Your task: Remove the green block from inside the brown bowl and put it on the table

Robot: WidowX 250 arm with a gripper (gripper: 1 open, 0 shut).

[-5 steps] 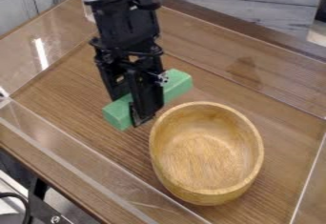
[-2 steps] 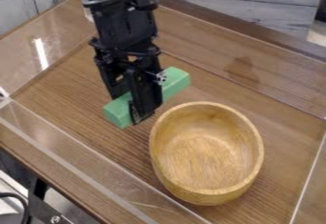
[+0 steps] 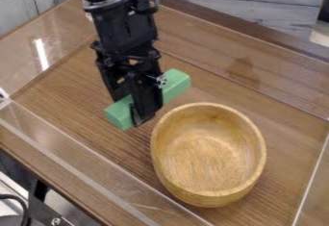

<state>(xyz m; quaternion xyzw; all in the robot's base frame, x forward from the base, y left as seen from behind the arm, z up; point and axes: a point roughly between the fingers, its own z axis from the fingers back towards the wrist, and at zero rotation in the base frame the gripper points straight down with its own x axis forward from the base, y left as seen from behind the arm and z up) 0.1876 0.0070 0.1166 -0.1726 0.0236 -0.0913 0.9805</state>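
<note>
The green block (image 3: 175, 79) lies slantwise on the table (image 3: 257, 71), just left of the brown bowl (image 3: 209, 153), with its lower end (image 3: 119, 114) touching the wood. My black gripper (image 3: 134, 97) points steeply down over the block's middle. One finger stands on each long side and the jaws are shut on it. The arm hides the block's middle. The bowl is upright and holds nothing; its rim sits close to my right finger (image 3: 150, 95).
Low clear plastic walls (image 3: 52, 138) edge the table along the front and left. A grey wall and ledge (image 3: 276, 9) run behind the table at the top right. Bare wood extends to the right of and behind the bowl.
</note>
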